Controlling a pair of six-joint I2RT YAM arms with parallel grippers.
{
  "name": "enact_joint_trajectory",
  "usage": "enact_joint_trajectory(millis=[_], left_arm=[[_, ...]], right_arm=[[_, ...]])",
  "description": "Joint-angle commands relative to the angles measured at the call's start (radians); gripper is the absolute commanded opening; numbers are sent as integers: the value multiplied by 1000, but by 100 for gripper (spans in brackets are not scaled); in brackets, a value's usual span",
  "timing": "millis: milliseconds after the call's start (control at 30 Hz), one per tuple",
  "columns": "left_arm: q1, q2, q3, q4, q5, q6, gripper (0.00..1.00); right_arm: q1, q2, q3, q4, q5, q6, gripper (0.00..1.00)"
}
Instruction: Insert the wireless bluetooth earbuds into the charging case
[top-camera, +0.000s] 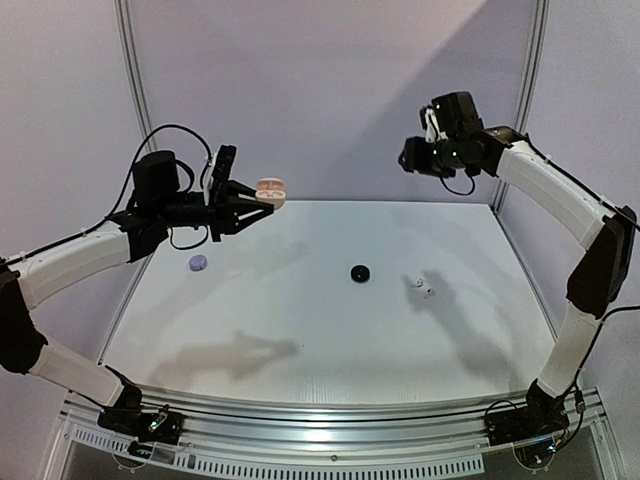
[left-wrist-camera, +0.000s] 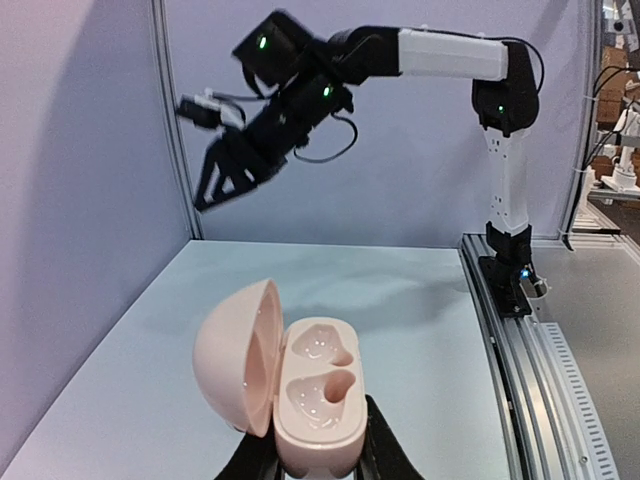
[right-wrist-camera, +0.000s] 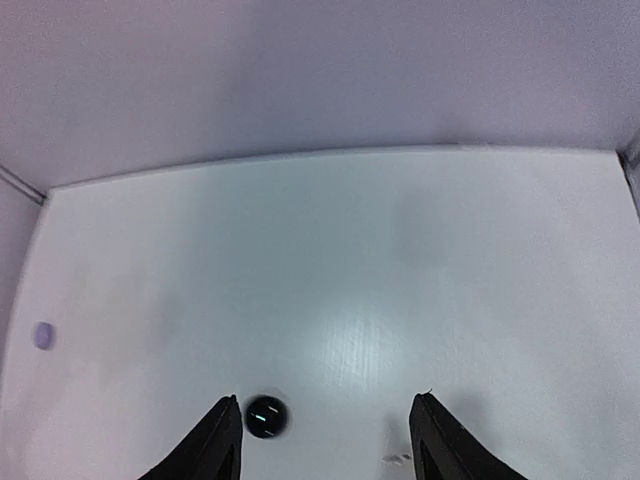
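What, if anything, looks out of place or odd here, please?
The open pink case is held aloft in the left claw, both wells empty, while small white pieces, likely earbuds, lie loose on the table. Nothing looks spilled or damaged.

Left arm and right arm: white shells, black joints, loose black cables at the wrists. Right arm's got green LEDs, right gripper is all black.

Table: is carrying four small things.
Lavender case: is lying below the left gripper.
Black case: is sitting below the right gripper.
White earbuds: are lying beneath it.
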Motion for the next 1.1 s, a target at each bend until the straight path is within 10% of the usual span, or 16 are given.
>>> enact_joint_trajectory(millis=[0,200,433,1067], left_arm=[[-10,-22,-21,41,-10,-22,0],[-6,-26,-25,47,-6,-17,0],[2,-36,-35,46,-6,-15,0],[9,-33,-37,51,-5,-7,0]], right_arm=[[-56,93,-104,-314,117,134,61],[-76,200,-133,-389,107,174,61],[-96,276,-230,-328,-7,227,34],[-99,334,-354,-248,-62,260,28]])
